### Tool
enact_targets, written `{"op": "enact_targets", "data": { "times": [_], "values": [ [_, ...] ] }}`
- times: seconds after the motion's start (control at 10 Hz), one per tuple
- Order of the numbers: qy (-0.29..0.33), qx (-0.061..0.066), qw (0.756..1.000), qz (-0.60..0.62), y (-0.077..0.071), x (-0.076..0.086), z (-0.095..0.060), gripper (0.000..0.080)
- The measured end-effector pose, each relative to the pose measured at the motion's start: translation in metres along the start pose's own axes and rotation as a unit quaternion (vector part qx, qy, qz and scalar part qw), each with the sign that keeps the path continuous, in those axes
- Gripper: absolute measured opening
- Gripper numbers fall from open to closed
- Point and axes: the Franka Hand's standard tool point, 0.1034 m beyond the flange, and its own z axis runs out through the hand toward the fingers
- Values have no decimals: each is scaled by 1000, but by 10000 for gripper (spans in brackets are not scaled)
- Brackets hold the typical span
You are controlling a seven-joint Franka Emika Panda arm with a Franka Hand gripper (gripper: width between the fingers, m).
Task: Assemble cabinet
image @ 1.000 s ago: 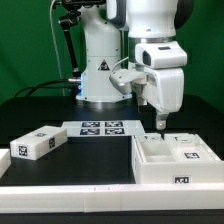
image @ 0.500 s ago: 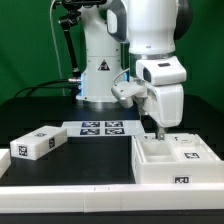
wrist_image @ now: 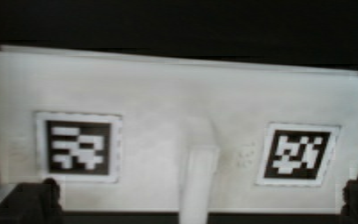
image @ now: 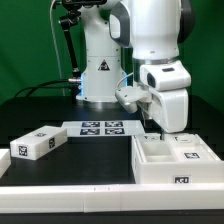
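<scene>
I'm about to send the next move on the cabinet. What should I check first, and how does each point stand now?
1. Gripper over the cabinet body: ok, it hangs above the part furthest from the exterior camera.
2. Jaws open: ok, in the wrist view they stand wide apart and grip nothing.
3. Lined up with the rib between the two tags: ok, roughly centred.
4. Gap between fingertips and panel: cannot tell.
5. Loose block out of the way: ok, far toward the exterior view's left.
6. Marker board uncovered: ok.
</scene>
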Motion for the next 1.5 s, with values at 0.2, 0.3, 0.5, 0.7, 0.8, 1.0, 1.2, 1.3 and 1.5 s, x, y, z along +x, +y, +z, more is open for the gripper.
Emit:
{"op": "enact_targets", "data": {
  "times": [0.2,0.3,0.5,0.7,0.8,1.0,1.2,1.3,1.5],
  "values": [
    [3,-8,1000,5,2,-4,2,699],
    [3,-9,1000,6,3,-4,2,699],
    [3,-9,1000,7,3,-5,2,380],
    [3,-9,1000,8,3,-6,2,181],
    [3,-10,1000,11,3,-8,2,66],
    [4,-11,1000,14,3,-11,2,67],
    [3,-11,1000,15,3,-11,1,67],
    [-2,-10,999,36,3,-13,-7,67],
    [-22,2,996,85,1,-20,-38,67]
  ]
}}
